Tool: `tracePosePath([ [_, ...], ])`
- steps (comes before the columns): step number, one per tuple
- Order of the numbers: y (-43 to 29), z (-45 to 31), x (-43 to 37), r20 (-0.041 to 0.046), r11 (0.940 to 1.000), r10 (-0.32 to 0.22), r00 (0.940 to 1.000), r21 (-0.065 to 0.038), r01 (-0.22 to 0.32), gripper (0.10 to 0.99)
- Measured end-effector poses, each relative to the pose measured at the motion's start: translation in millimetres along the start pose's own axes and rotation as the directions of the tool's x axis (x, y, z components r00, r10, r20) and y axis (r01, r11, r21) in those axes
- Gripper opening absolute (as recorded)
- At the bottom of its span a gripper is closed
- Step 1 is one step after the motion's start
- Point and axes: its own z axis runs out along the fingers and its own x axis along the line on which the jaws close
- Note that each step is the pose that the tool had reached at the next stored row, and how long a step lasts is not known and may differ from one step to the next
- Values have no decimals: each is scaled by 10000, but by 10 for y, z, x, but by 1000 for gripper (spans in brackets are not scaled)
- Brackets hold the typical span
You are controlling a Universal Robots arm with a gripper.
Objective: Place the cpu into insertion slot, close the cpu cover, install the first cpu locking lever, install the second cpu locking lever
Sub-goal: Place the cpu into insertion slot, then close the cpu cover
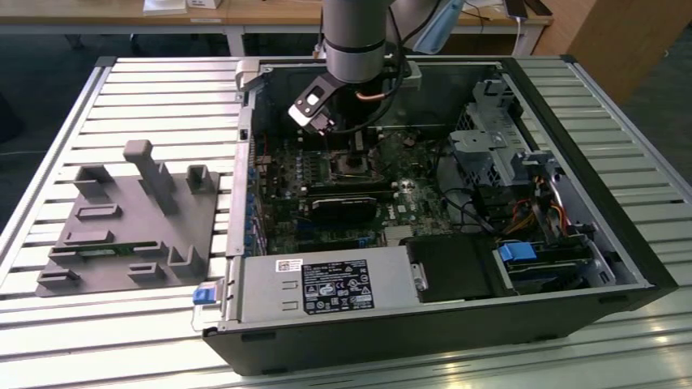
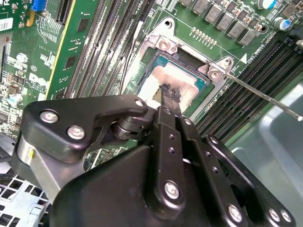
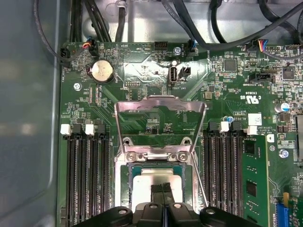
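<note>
Count: one cpu (image 3: 142, 182), one insertion slot (image 2: 161, 42), one cpu cover (image 3: 161, 100), one thin lever rod (image 2: 265, 94). Cpu lies flat in the slot; it is square, with no long axis. Cover is swung open, away from my gripper (image 3: 163, 187), which I read as clenched and empty, tips over the chip. Green board sits in an open computer case (image 1: 433, 340) on a slatted table (image 1: 162, 89).

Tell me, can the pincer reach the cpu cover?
Probably yes: the cpu cover lies flipped open with nothing over it, and the pincer hangs right beside it, just above the cpu.
</note>
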Motion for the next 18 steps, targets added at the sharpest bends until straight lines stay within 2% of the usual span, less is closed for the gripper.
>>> tracePosePath([
  [11, 1, -24, -1, 1, 10000, 0, 10000, 1, 0, 106],
  [18, 5, -69, -2, 0, 10000, 0, 10000, 0, 0, 106],
])
